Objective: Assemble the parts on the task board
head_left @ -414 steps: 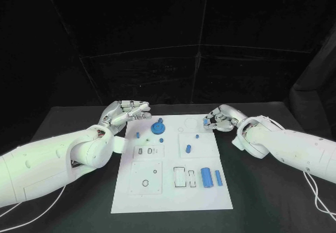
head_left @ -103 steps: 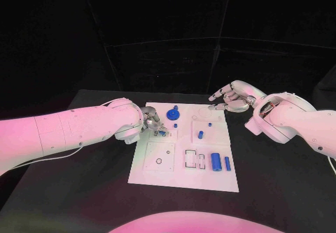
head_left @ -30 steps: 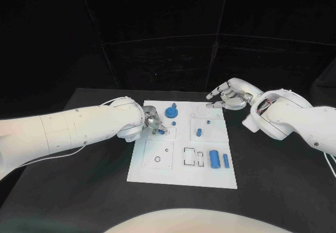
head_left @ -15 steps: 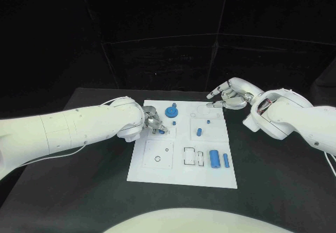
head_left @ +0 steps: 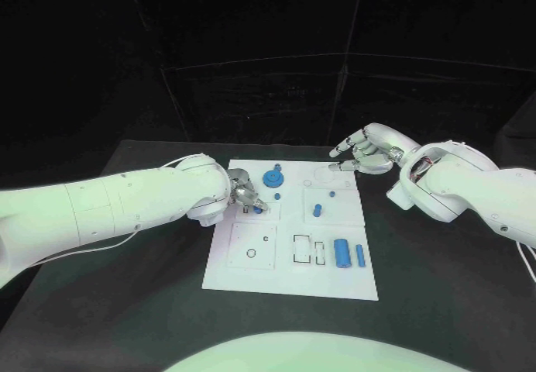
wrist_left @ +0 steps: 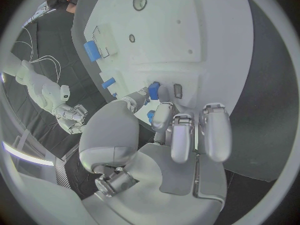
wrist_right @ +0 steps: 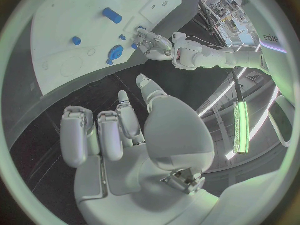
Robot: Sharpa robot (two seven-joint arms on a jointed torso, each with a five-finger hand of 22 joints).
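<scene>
A: Where does the left hand stand?

B: Over the task board, near the board's left edge toward its far end. In the left wrist view its fingers are drawn in around a small blue part, pinching it right at a small slot in the board.

A: And the right hand?

B: It hovers over the black worktop just off the board's far right corner, fingers apart, holding nothing.

A: The other parts?

B: A blue gear stands at the far end, a short blue peg lies mid-board, and a thick blue cylinder and a thin one lie toward the near right.

A: What could go wrong?

B: Probably the small part tilting as it goes in. The fingers hide the slot from the head view, so a slight misalignment could jam it or flick it onto the worktop. Pressing hard might also shift the board.
</scene>
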